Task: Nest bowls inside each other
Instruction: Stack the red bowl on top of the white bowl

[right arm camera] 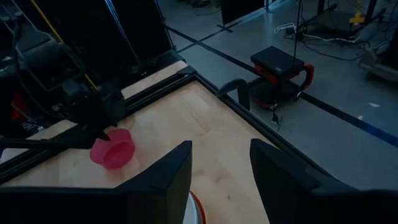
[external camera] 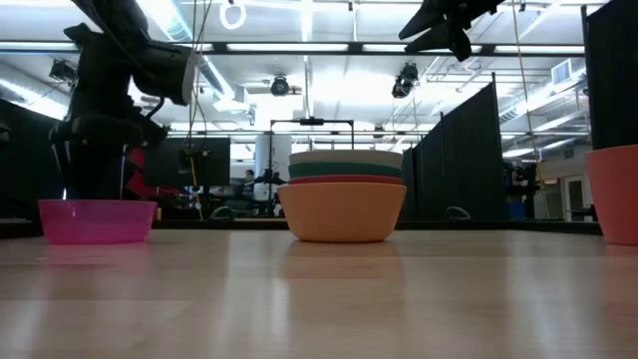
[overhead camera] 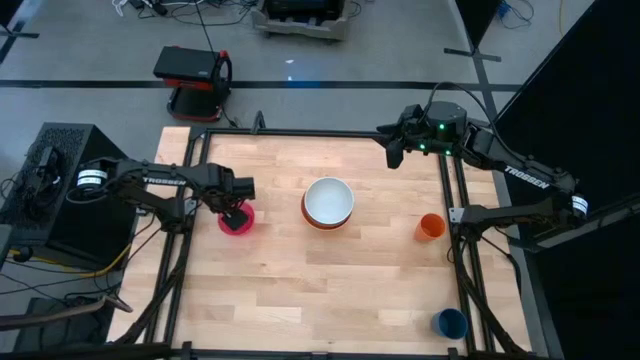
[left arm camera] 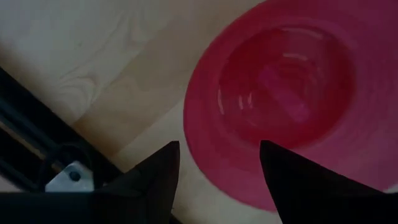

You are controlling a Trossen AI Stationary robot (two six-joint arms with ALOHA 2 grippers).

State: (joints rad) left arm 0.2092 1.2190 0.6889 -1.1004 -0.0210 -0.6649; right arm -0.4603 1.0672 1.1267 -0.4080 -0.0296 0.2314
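A pink bowl (overhead camera: 236,221) (external camera: 97,220) stands upright on the table near its left edge. My left gripper (overhead camera: 235,212) (left arm camera: 219,146) hangs just over it, pointing down and open. One finger stands over the bowl's inside and the other outside its rim (left arm camera: 189,134). At the table's middle stands a stack of bowls (overhead camera: 328,203) (external camera: 340,199): white on top, then teal, red-orange and yellow-orange. My right gripper (overhead camera: 394,156) (right arm camera: 221,146) waits open, high over the far right corner.
An orange cup (overhead camera: 430,227) (external camera: 615,194) stands near the right edge and a dark blue cup (overhead camera: 450,323) at the near right corner. A black frame (overhead camera: 300,133) borders the table. Bare wood lies between the pink bowl and the stack.
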